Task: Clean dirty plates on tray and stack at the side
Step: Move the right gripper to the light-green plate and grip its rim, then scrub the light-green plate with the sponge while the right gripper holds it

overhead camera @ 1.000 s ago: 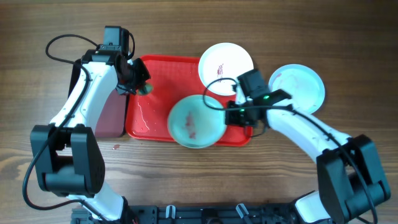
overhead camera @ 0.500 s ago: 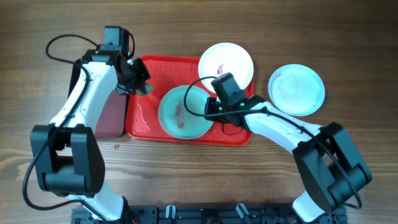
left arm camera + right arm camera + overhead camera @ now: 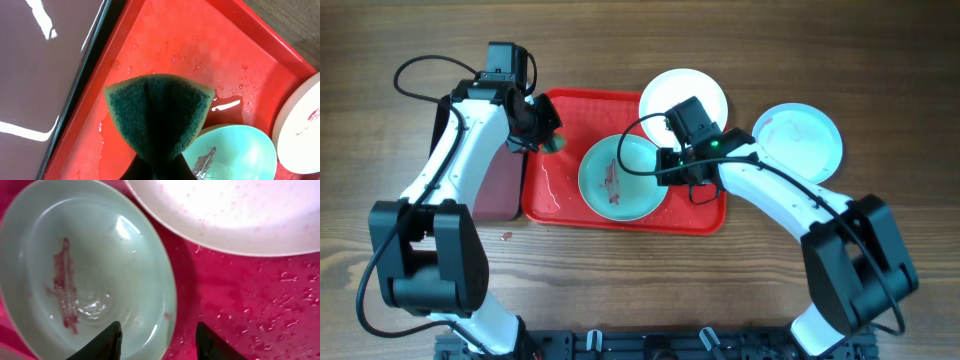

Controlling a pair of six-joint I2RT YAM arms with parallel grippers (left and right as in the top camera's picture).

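counter (image 3: 880, 60): wood | red tray (image 3: 620, 222) ctr | maroon tray (image 3: 497, 190) just beside its L | white plate (image 3: 692, 92) overlapping tray's far-R corner | plate (image 3: 798, 143) further R, apart | red spot (image 3: 505, 237) nr front-L

A: Left gripper (image 3: 544, 136) fingers visible?
B: Just the tips, in wrist cam. Overhead, wrist covers 'em. Wrist cam: sponge (image 3: 159, 117) runs off btm edge at the pinch.
A: Right wrist cam?
B: White plate (image 3: 235, 215) cut by top edge, blue-green plate (image 3: 85, 265) by left & btm.
A: Overhead?
B: Right arm hides part of tray (image 3: 560, 205) rim; maroon tray (image 3: 495, 190) mostly under left arm.
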